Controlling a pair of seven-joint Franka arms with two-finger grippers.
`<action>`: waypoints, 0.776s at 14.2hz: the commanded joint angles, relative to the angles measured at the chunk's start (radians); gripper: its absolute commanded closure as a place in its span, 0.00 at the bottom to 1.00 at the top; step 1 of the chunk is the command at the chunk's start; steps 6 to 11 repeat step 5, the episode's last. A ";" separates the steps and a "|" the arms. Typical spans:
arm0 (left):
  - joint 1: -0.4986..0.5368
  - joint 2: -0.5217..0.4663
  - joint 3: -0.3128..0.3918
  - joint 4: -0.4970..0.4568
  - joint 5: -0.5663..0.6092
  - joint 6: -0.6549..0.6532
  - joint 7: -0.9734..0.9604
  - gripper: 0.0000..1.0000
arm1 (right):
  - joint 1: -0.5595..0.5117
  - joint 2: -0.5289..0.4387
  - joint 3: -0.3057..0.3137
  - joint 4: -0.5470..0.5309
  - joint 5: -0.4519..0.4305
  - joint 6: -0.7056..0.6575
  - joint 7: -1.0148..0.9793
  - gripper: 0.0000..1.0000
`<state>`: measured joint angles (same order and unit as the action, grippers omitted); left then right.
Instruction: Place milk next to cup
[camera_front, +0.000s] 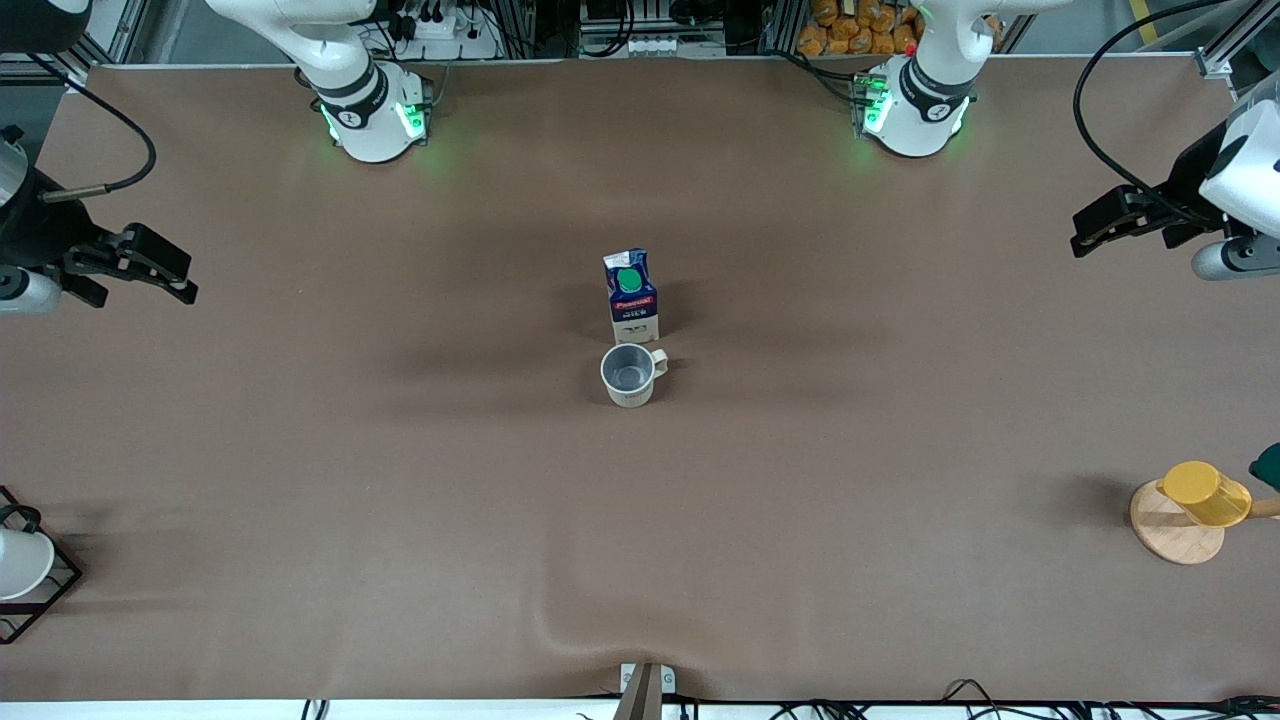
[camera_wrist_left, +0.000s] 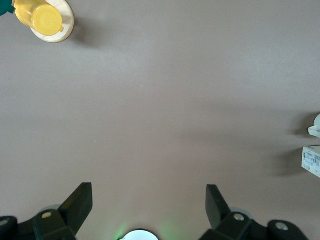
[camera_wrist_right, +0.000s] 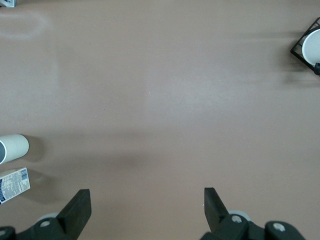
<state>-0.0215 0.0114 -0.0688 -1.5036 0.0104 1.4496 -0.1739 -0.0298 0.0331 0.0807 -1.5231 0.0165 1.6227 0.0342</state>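
The milk (camera_front: 632, 297), a dark blue carton with a green cap, stands upright mid-table. The cup (camera_front: 630, 375), a cream-beige mug with a grey inside, stands close beside it, nearer to the front camera. My left gripper (camera_front: 1085, 232) is open and empty over the left arm's end of the table. My right gripper (camera_front: 165, 268) is open and empty over the right arm's end. The left wrist view shows its open gripper (camera_wrist_left: 149, 200) and slivers of the milk (camera_wrist_left: 312, 160) and cup (camera_wrist_left: 316, 129). The right wrist view shows its open gripper (camera_wrist_right: 147, 202), the cup (camera_wrist_right: 13, 148) and the milk (camera_wrist_right: 14, 185).
A yellow cup (camera_front: 1205, 493) on a round wooden stand (camera_front: 1175, 530) sits at the left arm's end, near the front camera. A white cup (camera_front: 20, 562) in a black wire rack (camera_front: 50, 600) sits at the right arm's end.
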 joint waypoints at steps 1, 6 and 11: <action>0.005 -0.030 -0.002 -0.026 0.010 0.006 0.028 0.00 | -0.006 0.025 0.007 0.029 -0.013 -0.020 0.009 0.00; 0.003 -0.031 -0.002 -0.026 0.010 -0.002 0.027 0.00 | -0.006 0.030 0.007 0.029 -0.003 -0.018 0.009 0.00; 0.003 -0.031 -0.002 -0.026 0.010 -0.002 0.027 0.00 | -0.006 0.030 0.007 0.029 -0.003 -0.018 0.009 0.00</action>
